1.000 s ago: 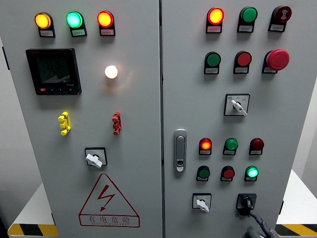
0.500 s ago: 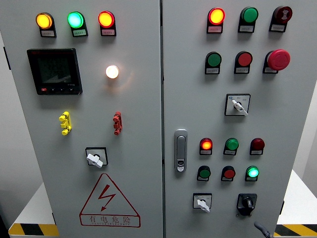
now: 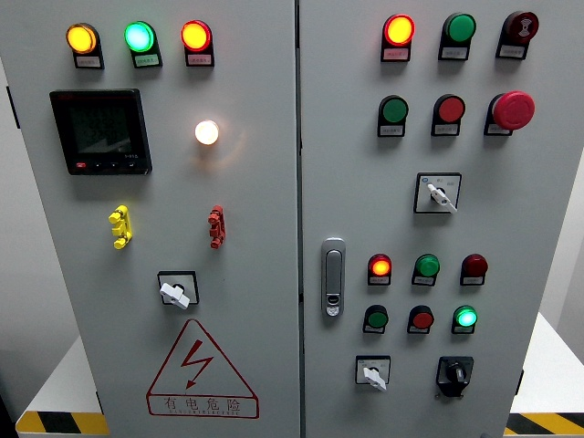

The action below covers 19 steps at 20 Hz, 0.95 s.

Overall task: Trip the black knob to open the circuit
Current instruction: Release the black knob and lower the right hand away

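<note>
The grey cabinet (image 3: 265, 182) fills the view, unchanged in framing from half a second ago. On the left door, top row: an amber lamp (image 3: 81, 39), a green lamp (image 3: 139, 36) and a second amber-red lamp (image 3: 194, 36), all lit as before. Below sit the dark meter (image 3: 100, 131) and a glowing white lamp (image 3: 207, 132), then a yellow clip (image 3: 119, 226) and a red clip (image 3: 215, 226), a white-handled switch (image 3: 176, 290), and the warning triangle (image 3: 201, 370).

At the seam of the right door is the chrome latch (image 3: 332, 276). Further right, a lit red lamp (image 3: 398, 30), a stop button (image 3: 512, 109), and a white selector (image 3: 438, 192) stand as they did. Lower down, another white switch (image 3: 371, 372) sits beside the black knob (image 3: 454, 373), which is at the bottom right of the right door, its handle pointing roughly upright.

What differs: the dark fingertip that showed at the bottom edge just below the black knob half a second ago has gone. Neither hand is in view, so nothing can be said of their fingers or of any hold; nothing touches the knob.
</note>
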{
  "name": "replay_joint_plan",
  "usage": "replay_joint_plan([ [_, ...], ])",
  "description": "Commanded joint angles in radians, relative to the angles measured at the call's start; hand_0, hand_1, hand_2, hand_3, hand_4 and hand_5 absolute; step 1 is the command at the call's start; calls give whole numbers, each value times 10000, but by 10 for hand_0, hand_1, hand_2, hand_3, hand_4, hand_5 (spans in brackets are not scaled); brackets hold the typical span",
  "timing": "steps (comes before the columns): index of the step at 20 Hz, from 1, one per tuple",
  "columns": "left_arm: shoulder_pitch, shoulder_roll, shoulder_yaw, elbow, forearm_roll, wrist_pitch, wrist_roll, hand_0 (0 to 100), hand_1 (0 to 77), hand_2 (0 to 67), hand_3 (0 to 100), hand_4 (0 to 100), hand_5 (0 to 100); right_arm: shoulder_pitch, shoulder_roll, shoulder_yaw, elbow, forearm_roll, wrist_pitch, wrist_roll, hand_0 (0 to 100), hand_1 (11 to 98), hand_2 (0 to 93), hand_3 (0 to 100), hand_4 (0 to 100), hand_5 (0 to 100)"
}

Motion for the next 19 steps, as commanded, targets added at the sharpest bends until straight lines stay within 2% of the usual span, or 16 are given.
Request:
replay_joint_plan([
  [1,0,-1,0,0,0,0,0,0,0,194,263,97,86,-32,-3,104,97,-15,0,0,883,435,0,92,0,132],
  [5,0,-1,0,0,0,0,0,0,0,194,263,97,86,-170,-18,288,297,-15,0,0,873,438,6,66,0,105],
  [6,0,-1,0,0,0,0,0,0,0,194,263,97,86,-201,12,288,297,-15,0,0,870,439,7,61,0,100],
  [10,0,-1,0,0,0,0,0,0,0,194,263,97,86,-354,13,319,496,-61,-15,0,862,442,9,53,0,88],
  [17,0,-1,0,0,0,0,0,0,0,195,263,97,86,-1104,-33,350,649,-566,16,123,857,444,12,64,0,90],
  [19,0,-1,0,0,0,0,0,0,0,195,263,97,86,-1167,-33,258,712,-720,31,139,859,441,14,77,0,95],
])
